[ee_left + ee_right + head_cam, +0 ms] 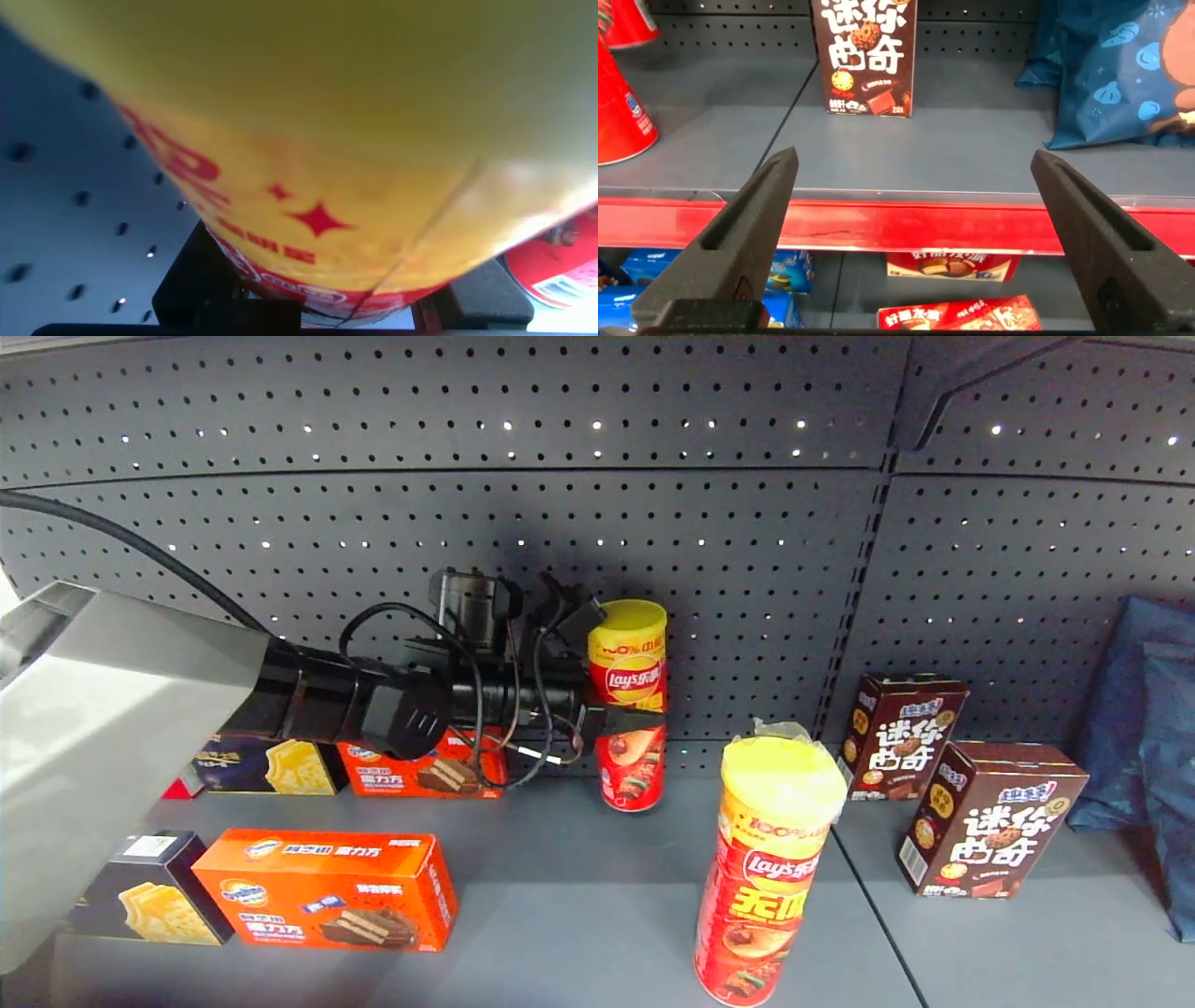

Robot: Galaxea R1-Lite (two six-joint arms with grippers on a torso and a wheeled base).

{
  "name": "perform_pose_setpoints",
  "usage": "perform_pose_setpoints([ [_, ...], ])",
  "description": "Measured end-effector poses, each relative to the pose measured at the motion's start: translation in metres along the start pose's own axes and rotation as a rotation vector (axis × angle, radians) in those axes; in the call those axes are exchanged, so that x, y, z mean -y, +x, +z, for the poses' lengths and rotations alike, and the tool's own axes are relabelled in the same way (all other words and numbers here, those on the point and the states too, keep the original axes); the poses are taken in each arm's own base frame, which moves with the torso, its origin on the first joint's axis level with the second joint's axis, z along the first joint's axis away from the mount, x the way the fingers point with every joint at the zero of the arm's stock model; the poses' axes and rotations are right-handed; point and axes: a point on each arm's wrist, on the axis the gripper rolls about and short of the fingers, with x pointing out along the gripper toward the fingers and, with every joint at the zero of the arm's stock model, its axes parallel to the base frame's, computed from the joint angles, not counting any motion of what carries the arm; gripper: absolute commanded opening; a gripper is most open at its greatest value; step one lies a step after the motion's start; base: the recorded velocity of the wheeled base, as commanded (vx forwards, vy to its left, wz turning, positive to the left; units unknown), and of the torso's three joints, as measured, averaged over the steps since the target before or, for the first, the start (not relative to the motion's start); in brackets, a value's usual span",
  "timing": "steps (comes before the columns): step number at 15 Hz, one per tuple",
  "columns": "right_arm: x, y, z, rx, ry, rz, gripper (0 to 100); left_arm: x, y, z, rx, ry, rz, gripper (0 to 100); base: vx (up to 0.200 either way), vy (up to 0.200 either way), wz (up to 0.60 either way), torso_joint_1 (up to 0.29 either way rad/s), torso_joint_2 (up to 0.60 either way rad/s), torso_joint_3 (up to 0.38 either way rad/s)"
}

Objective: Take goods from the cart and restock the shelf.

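A tall yellow-and-red chips can (627, 700) stands upright at the back of the grey shelf (560, 896), close to the pegboard wall. My left gripper (616, 717) is shut on its middle, coming in from the left. In the left wrist view the can (355, 140) is pressed close between the dark fingers (201, 289). A second chips can (766, 868) stands free near the shelf's front. My right gripper (913, 159) is open with nothing in it, in front of the shelf's red front strip (906, 224).
Orange cake boxes (327, 889) and dark wafer boxes (154, 901) lie on the shelf's left. Two brown cookie boxes (985, 817) stand on the right, with blue bags (1148, 737) beyond them. Lower shelves with more boxes (948, 266) show under the red strip.
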Motion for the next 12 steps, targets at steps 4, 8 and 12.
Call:
perform_pose_setpoints([
  [4,0.0,0.0,0.0,0.0,0.0,0.0,100,-0.002,0.008,-0.012,-0.021,-0.02,-0.009,0,0.0,0.0,0.0,0.0,0.0,0.0],
  [8,0.0,0.0,0.0,0.0,0.0,0.0,100,-0.001,0.013,-0.016,-0.031,-0.03,-0.025,0,0.0,0.0,0.0,0.0,0.0,0.0],
  [12,0.0,0.0,0.0,0.0,0.0,0.0,100,0.002,0.021,-0.016,-0.029,-0.026,-0.041,0,0.0,0.0,0.0,0.0,0.0,0.0],
])
